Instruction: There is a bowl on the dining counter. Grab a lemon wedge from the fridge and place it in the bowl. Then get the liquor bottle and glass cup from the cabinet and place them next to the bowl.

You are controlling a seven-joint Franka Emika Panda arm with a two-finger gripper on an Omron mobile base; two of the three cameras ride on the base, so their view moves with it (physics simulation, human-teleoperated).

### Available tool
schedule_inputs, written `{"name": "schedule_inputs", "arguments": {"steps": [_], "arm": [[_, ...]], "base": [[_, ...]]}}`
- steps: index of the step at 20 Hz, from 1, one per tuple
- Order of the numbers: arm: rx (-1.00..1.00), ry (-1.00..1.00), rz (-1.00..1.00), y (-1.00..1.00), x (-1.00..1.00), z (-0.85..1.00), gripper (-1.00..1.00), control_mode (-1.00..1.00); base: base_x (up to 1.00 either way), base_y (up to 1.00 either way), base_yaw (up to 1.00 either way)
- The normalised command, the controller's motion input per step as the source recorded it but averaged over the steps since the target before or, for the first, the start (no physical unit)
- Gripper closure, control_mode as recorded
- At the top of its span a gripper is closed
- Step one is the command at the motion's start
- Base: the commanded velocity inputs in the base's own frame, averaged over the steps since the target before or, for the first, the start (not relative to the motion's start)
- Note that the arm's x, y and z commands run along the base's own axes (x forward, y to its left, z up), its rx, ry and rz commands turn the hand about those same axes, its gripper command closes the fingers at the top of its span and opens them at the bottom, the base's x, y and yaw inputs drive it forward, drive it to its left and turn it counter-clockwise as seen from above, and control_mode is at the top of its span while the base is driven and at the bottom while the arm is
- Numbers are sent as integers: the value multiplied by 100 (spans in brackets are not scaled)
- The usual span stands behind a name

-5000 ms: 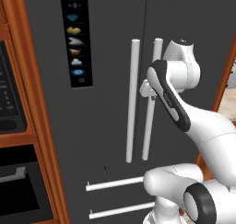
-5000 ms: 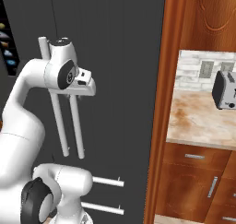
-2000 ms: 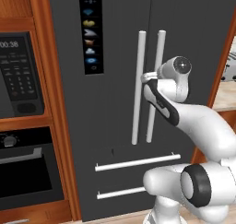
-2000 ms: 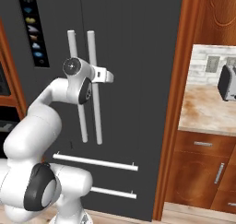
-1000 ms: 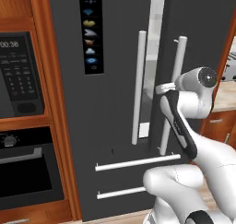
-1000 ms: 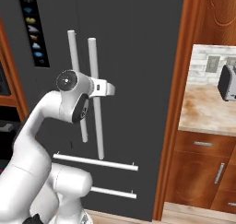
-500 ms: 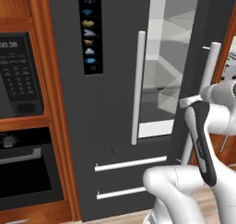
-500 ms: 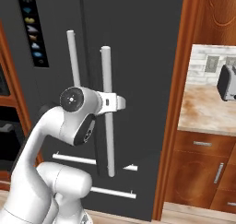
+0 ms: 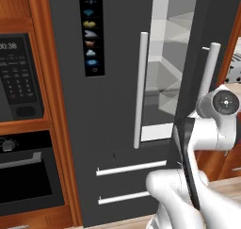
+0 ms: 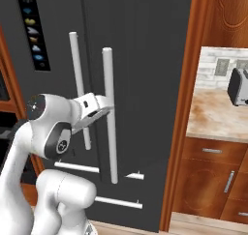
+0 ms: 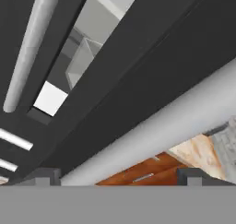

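Observation:
The fridge [image 9: 117, 44] is tall and dark grey, and its right door [image 9: 221, 16] stands ajar. Pale shelves [image 9: 167, 77] show through the gap. My gripper [image 10: 107, 107] is at the right door's long pale handle [image 10: 109, 113]. In the hand view the handle [image 11: 152, 131] runs diagonally between the two fingertips [image 11: 44, 174], which stand wide apart, so my gripper [image 11: 117, 176] is open around the bar. The left door's handle [image 9: 140, 89] hangs on the shut left door. The bowl, lemon wedge, liquor bottle, glass cup and cabinet are out of view.
A black microwave [image 9: 19, 82] and wall oven [image 9: 28, 176] sit in wood panelling left of the fridge. Two drawer handles [image 9: 132, 168] cross the fridge's lower part. To the right, a wall counter [image 10: 213, 113] carries a toaster [image 10: 237, 86] above wooden drawers [image 10: 213, 152].
The right fridge door has swung outward with its handle, showing the lit interior. My gripper's fingers have spread apart around the handle as the arm pulled back to the right.

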Motion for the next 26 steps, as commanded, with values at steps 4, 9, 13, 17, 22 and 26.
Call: {"name": "schedule_inputs", "arguments": {"steps": [4, 9, 13, 17, 22, 26], "arm": [[-43, 18, -15, 65, -81, 53, -100, -100], [-31, 10, -3, 45, -16, 30, -100, -100], [-13, 0, 0, 3, 77, 0, -100, -100], [-12, -12, 0, 39, 25, 2, -100, -100], [-7, 23, 0, 39, 66, 7, -100, -100], [0, 52, 0, -5, 100, 6, -100, -100]], "base": [[0, 0, 0], [0, 0, 0], [0, 0, 0], [0, 0, 0], [0, 0, 0], [0, 0, 0]]}}
